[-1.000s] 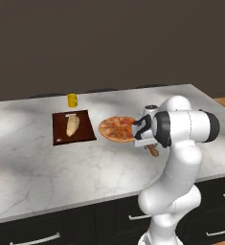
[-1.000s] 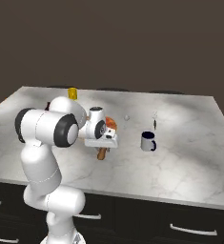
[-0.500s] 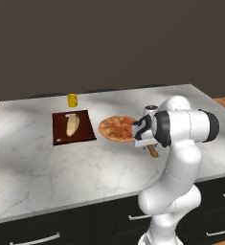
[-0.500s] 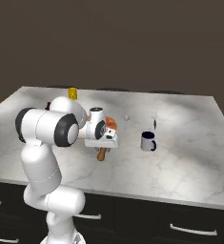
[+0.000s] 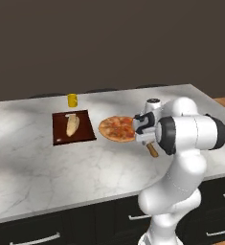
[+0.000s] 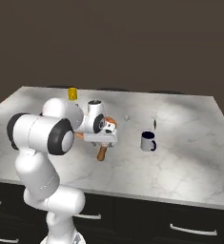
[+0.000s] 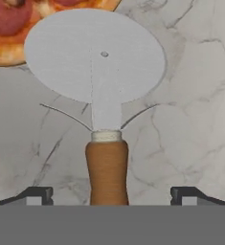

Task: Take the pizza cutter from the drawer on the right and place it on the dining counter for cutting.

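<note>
My gripper [image 7: 111, 194]: jaws spread wide apart, clear of handle.
Pizza cutter [image 7: 102, 91]: flat on dining counter [image 5: 32, 162], wheel beside pizza [image 5: 116, 129].

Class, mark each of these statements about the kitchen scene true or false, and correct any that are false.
1. The pizza cutter lies on the dining counter. True.
2. The gripper is clamped on the cutter's handle. False: its fingertips stand wide apart, clear of the handle on both sides.
3. The cutter's wheel lies near the pizza. True.
4. The bread loaf lies on the pizza. False: it lies on a dark red board beside the pizza.
5. The mug is yellow. False: it is white with a dark inside.
</note>
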Controlling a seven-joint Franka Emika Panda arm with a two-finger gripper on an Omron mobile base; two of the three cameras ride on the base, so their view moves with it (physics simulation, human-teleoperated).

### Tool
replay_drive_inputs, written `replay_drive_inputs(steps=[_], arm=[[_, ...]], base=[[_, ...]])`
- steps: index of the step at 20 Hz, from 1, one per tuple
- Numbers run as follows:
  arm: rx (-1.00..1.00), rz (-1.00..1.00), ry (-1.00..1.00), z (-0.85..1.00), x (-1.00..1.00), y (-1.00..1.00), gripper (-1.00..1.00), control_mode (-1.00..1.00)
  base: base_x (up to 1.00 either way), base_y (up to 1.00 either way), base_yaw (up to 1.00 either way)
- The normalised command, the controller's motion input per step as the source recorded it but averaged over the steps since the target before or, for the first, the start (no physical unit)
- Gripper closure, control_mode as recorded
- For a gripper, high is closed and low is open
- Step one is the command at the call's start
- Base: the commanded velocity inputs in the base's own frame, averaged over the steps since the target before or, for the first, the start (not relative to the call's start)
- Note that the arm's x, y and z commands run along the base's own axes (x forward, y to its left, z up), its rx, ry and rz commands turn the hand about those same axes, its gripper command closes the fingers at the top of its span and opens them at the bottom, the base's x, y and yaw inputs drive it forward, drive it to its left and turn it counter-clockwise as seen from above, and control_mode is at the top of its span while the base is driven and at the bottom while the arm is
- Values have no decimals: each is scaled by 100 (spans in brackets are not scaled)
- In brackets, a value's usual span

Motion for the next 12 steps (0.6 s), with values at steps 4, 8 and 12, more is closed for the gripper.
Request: replay_drive_inputs(steps=[4,8,12], arm=[[0,0,0,71,-25,0,-100,-100],[0,0,0,70,-36,0,-100,-100],[0,0,-4,57,-58,0,-100,-100]], base=[[0,0,0],[0,0,0],[0,0,0]])
